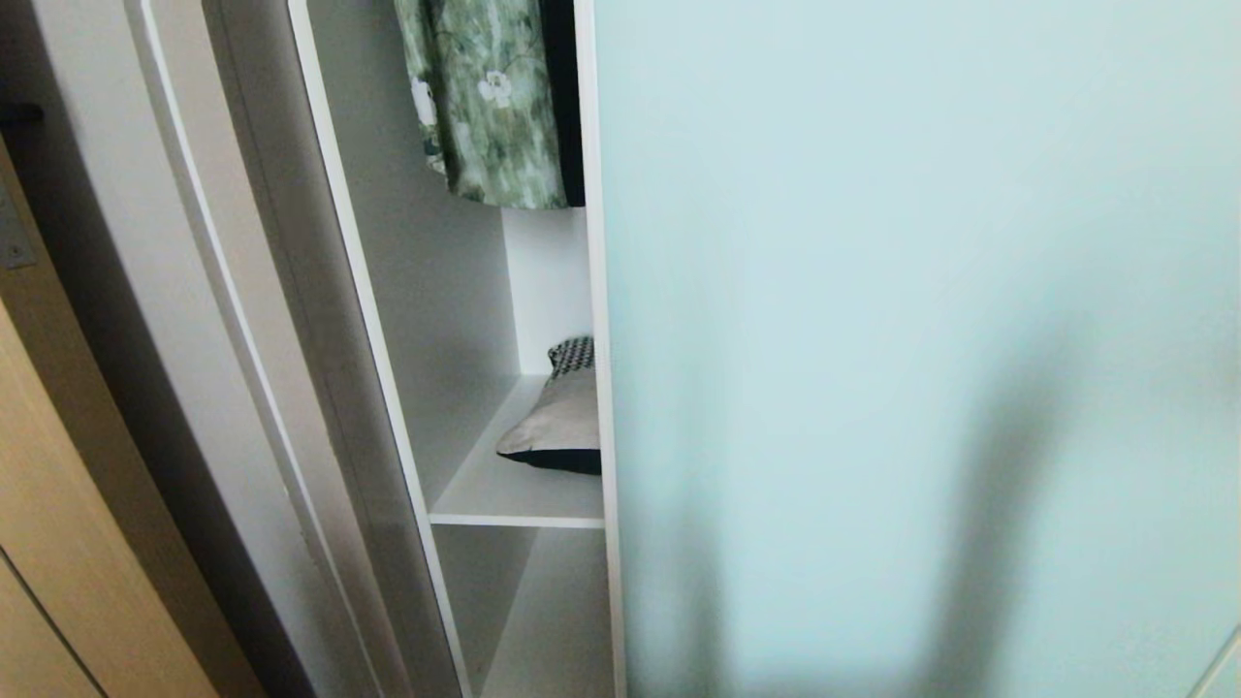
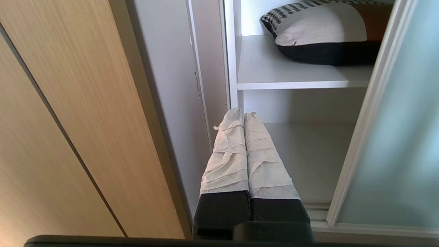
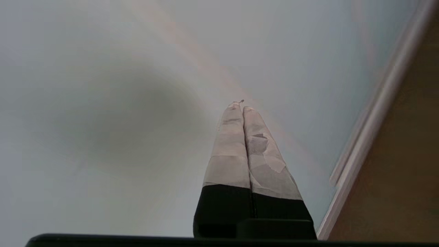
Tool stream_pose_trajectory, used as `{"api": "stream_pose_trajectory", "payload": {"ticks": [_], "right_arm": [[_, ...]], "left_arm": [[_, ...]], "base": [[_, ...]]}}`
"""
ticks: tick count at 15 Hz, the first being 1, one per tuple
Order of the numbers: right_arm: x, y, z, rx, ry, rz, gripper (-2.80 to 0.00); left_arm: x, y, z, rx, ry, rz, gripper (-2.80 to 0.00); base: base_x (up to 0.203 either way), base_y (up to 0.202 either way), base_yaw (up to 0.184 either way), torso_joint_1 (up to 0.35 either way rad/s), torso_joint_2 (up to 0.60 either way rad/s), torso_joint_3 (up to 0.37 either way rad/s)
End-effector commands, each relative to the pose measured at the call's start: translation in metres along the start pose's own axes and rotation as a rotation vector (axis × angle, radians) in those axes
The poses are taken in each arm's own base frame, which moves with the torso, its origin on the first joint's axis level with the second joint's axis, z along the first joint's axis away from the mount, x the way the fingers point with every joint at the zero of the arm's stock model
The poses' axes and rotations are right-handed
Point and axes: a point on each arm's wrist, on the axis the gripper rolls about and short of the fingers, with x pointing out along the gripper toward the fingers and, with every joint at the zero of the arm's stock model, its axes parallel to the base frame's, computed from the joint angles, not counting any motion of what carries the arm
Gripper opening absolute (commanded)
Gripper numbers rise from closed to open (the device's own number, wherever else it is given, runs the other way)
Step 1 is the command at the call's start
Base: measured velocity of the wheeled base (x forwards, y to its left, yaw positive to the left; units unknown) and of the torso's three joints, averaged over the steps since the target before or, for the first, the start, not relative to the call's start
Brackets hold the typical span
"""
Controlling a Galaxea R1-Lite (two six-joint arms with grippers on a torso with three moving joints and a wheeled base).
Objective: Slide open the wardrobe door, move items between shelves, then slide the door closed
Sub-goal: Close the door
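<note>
Right hand (image 3: 242, 109) is pressed shut with nothing in it, its two tape-wrapped fingers (image 3: 228, 151) laid flat together and pointing up along the frosted pale blue-green glass of the sliding wardrobe door (image 3: 137, 85); whether the tips touch the glass I cannot tell. Off to one side of them in that wrist view runs the door's thin silver-white frame (image 3: 370, 120), with tan wood beyond it. Neither arm shows from the head camera, only soft shadows on the glass.

Left hand (image 2: 243, 115) is likewise closed and empty, its wrapped fingers (image 2: 226, 161) together, aimed at the wardrobe's open gap, just beside the white side panel (image 2: 230, 51).

From the head view the door (image 1: 921, 320) stands mostly across the wardrobe, leaving a narrow opening at its left edge. Through that gap the cushion (image 1: 567, 417) lies on the upper of two white shelves (image 1: 514, 499), partly hidden behind the door's edge, houndstooth strip toward the back, dark navy underside down. Above it hangs a green floral garment (image 1: 485, 97). A tan wood-grain door (image 2: 68, 120) stands to the left. No writing or label can be read anywhere.
</note>
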Motion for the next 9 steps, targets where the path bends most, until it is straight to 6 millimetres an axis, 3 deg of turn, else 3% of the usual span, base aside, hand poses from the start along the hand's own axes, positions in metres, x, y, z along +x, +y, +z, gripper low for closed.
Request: {"api": "stream_pose_trajectory", "payload": {"ticks": [1,5,9], "right_arm": [[0.062,-0.034,0.009,0.033,0.019,-0.098,-2.80],[0.125,-0.052,0.024,0.047,0.017,-0.088,-2.80],[0.156,-0.055,0.019,0.168,0.219,0.164,-2.80]], "left_arm": [[0.000,0.000,0.000,0.000,0.000,0.000,-2.80],[0.000,0.000,0.000,0.001,0.000,0.000,-2.80],[0.000,0.000,0.000,0.001,0.002,-0.001,-2.80]], "base": [[0.000,0.000,0.000,0.000,0.00,0.000],[0.000,0.000,0.000,0.000,0.00,0.000],[0.000,0.000,0.000,0.000,0.00,0.000]]}}
